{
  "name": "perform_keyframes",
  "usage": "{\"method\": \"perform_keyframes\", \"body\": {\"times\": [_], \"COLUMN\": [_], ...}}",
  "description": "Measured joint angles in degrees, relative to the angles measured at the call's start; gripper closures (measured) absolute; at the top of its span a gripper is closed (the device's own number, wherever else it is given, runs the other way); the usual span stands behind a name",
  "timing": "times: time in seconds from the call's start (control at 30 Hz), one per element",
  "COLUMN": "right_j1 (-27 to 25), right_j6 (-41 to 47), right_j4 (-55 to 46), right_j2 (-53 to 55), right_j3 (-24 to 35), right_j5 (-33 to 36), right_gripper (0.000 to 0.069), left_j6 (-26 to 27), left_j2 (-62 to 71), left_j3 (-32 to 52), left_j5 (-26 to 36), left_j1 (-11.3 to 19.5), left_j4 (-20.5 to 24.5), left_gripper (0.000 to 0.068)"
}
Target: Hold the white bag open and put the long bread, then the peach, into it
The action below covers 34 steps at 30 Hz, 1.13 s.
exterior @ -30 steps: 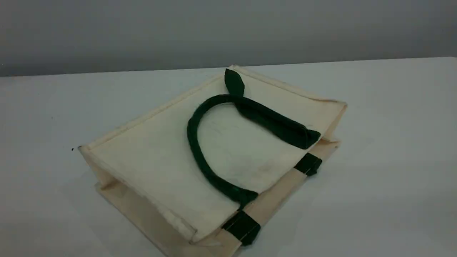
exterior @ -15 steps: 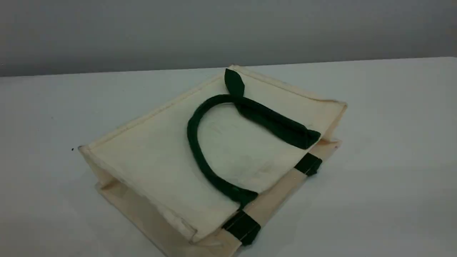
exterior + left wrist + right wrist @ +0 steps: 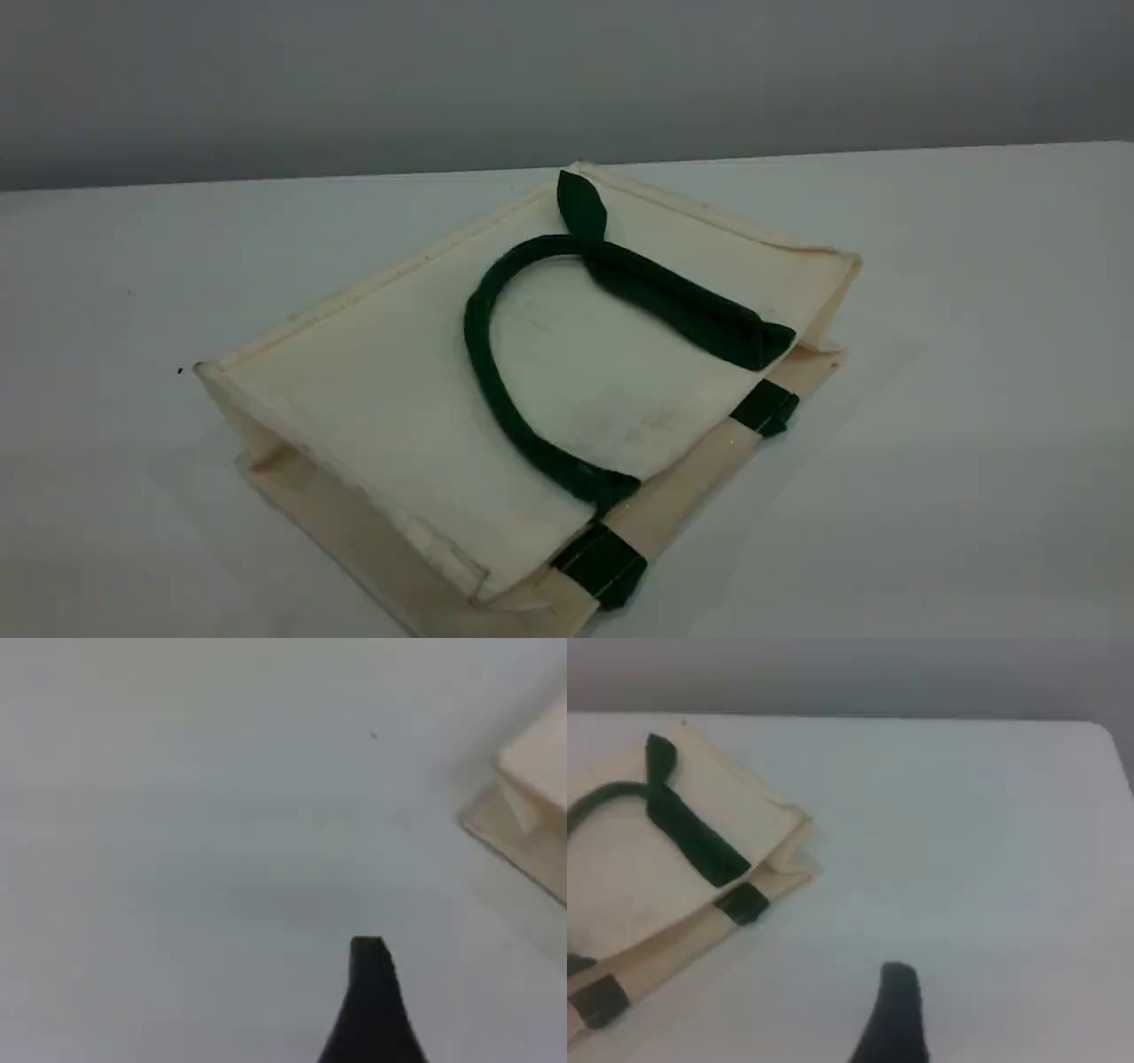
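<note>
Pale table [image 3: 974, 354] bears white bag [image 3: 399, 390] — collapsed flat, green-handled.

Illumination is dim, diffuse and cool grey. The white bag [image 3: 390, 399] throws only a faint, soft-edged shadow onto the table [image 3: 974, 354]. Both wrist views are blurred: the left gripper's fingertip [image 3: 372, 1001] and the right gripper's fingertip [image 3: 895, 1019] appear as dark smears. The bag corner up and right of the left fingertip is unfocused.
</note>
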Motion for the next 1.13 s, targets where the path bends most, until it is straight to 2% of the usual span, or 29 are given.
{"method": "perform_keyframes", "body": {"times": [0.1, 0.37, 1.13], "right_j1": [0.0, -0.8, -1.0], "right_j6": [0.0, 0.0, 0.0], "right_j4": [0.0, 0.0, 0.0], "right_j2": [0.0, 0.1, 0.1], "right_j3": [0.0, 0.0, 0.0], "right_j5": [0.0, 0.0, 0.0], "right_gripper": [0.0113, 0.0113, 0.0113], "left_j6": [0.0, 0.0, 0.0], "left_j2": [-2.6, -6.7, -6.7], "left_j3": [0.0, 0.0, 0.0], "left_j5": [0.1, 0.1, 0.1], "left_j1": [1.2, 1.1, 1.1], "left_j4": [-0.1, 0.0, 0.0], "left_gripper": [0.0211, 0.0211, 0.0211]}}
